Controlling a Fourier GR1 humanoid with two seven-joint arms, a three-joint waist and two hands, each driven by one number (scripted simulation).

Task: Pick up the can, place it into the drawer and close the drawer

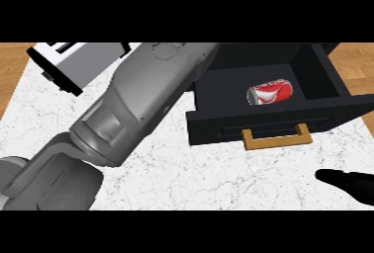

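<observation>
A white marble-patterned counter top [211, 173] was seen from steeply above, with brown wooden flooring [11, 64] visible past its left and right edges. A white box-shaped appliance with black trim [73, 62] stood at the counter's far left. A black open drawer [321, 74] with a tan wooden handle [277, 138] occupied the far right; the red and white can [270, 92] lay on its side inside it. The grey left forearm [139, 104] was extended diagonally across the view, its hand hidden beyond the upper edge. The black right hand [354, 184] was seen at the lower right, above the counter and touching nothing; whether its fingers were extended could not be told.
</observation>
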